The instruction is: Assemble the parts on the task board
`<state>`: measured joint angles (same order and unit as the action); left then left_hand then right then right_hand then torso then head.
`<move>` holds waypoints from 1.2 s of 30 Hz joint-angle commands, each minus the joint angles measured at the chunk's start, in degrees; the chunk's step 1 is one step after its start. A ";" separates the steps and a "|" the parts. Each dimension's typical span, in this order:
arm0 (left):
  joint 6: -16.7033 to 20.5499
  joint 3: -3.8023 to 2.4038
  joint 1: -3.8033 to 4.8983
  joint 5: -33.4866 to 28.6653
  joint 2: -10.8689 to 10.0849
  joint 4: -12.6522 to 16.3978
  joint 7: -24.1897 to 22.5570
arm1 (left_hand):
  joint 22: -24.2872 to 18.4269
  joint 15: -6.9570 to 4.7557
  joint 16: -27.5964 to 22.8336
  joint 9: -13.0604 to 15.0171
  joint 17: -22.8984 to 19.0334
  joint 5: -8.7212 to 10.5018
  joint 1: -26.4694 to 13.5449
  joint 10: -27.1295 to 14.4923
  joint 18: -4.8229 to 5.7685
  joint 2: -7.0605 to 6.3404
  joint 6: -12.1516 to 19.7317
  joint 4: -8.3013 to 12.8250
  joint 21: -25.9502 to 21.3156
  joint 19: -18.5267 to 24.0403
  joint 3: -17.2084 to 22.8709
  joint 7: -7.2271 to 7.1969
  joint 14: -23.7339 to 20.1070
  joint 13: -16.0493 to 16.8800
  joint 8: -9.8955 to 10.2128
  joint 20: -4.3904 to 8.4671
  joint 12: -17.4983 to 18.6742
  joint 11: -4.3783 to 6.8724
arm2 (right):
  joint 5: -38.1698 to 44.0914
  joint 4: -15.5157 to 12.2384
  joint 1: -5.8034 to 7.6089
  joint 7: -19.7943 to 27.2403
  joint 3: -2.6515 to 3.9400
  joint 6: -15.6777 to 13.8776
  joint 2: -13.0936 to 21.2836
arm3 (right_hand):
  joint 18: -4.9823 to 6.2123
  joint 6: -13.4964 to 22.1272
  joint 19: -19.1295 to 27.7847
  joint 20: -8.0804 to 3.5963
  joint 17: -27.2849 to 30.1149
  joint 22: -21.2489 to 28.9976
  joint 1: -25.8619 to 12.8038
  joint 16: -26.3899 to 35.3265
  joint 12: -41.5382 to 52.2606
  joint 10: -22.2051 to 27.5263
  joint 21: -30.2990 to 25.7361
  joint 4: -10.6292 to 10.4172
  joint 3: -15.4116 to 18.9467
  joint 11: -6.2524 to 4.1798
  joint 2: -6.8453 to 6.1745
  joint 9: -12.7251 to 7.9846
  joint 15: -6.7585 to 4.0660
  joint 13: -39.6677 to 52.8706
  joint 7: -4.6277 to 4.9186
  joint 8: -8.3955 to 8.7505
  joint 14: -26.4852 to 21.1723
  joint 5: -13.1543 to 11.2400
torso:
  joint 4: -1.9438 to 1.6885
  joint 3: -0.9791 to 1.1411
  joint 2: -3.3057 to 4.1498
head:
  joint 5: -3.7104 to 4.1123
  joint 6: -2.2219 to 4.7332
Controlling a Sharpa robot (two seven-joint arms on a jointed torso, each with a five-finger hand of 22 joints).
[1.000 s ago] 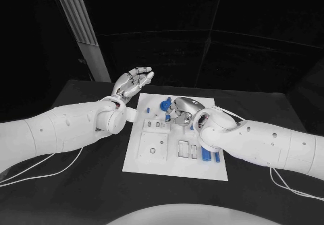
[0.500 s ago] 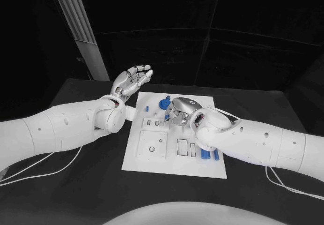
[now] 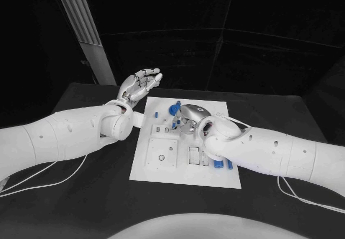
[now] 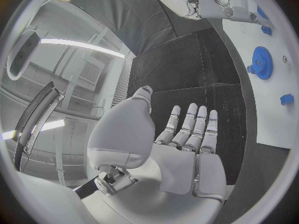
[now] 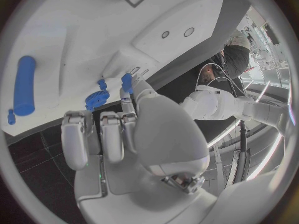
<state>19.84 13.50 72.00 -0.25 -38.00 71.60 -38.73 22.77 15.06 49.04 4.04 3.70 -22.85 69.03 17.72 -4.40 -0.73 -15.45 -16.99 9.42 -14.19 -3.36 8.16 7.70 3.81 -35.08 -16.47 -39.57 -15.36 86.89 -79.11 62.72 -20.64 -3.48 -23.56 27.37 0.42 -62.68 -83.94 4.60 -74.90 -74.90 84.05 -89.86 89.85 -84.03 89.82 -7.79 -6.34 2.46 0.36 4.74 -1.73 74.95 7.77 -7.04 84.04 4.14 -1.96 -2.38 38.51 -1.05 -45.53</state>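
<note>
- Over the past second, shifted a little across the task board (image 3: 162,172) toward its left edge: the right hand (image 3: 193,117), now hanging low over the board's far half, just beside the blue gear (image 3: 175,107).
- Seen from the right wrist view, fingers (image 5: 112,134) curled downward toward the board, with a small blue peg (image 5: 126,80) standing right at the fingertip of one finger; probably pinched.
- Hardly moved in that second: the left hand (image 3: 138,84), raised off the table (image 3: 86,199) past the board's far left corner, palm facing inward, fingers (image 4: 193,127) spread apart and holding nothing.
- Unmoved since then: the gear near the far edge of the board, and the blue cylinder (image 3: 218,164) lying by the near right corner, partly behind the right forearm.
- Probably a slow carry of the small peg: small sideways creep, no lift.
- Assembly judged early: gear and cylinder both loose from one another, board sockets (image 3: 162,149) near the left edge seemingly unfilled.
- Worth watching: peg small and half hidden by the fingers, so easy to tilt or nudge against the gear.
</note>
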 commanded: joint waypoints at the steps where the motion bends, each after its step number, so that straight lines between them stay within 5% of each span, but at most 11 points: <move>1: -0.29 -0.03 0.09 0.32 -0.01 0.06 -15.37 | 0.03 0.07 0.28 -0.05 0.01 -0.23 0.16 -0.49 -0.93 0.51 0.27 0.18 -0.17 0.44 0.17 8.92 -0.24 -0.05 -0.27 -0.05 -0.40 0.03 | 0.38 0.33 -0.04 0.82 0.04 0.36 -0.39 | -0.42 -1.52 -6.06 0.28 -15.10 -15.10 0.02 -0.14 0.15 -5.97 0.18 0.00 0.41 0.46 -0.21 0.04 0.43 15.05 -1.09 -0.09 5.96 0.25 | -0.04 -0.02 -0.02 | 0.07 -0.01; 36: -0.35 -0.03 0.10 0.32 0.02 0.03 -15.25 | 0.03 0.07 0.28 -0.05 0.01 -0.23 0.16 -0.49 -0.93 0.51 0.27 0.18 -0.17 0.44 0.17 8.92 -0.24 -0.05 -0.27 -0.05 -0.40 0.03 | 0.72 2.19 -1.30 2.01 0.04 0.68 -1.63 | -0.42 0.80 -6.06 0.51 -15.10 -15.10 1.22 -0.14 0.15 -5.97 0.18 1.70 0.41 0.61 -1.59 -0.81 0.50 15.05 -0.95 2.43 5.96 0.54 | 0.01 -0.02 -0.05 | 0.29 -0.38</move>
<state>19.83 13.50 72.00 -0.25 -38.01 71.60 -38.73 22.77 15.06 49.04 4.06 3.70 -22.85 69.03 17.72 -4.40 -0.73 -15.45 -16.99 9.42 -14.19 -3.36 8.16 7.70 3.81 -35.08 -16.47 -39.58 -15.36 87.20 -76.95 61.49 -18.86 -3.38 -23.31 25.68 0.42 -62.45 -83.94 4.60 -74.90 -74.90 85.07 -89.86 89.85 -84.04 89.82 -6.42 -5.97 2.88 -0.96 4.03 -1.74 74.95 6.67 -4.94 84.04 4.37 -1.97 -2.38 38.46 -0.76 -45.93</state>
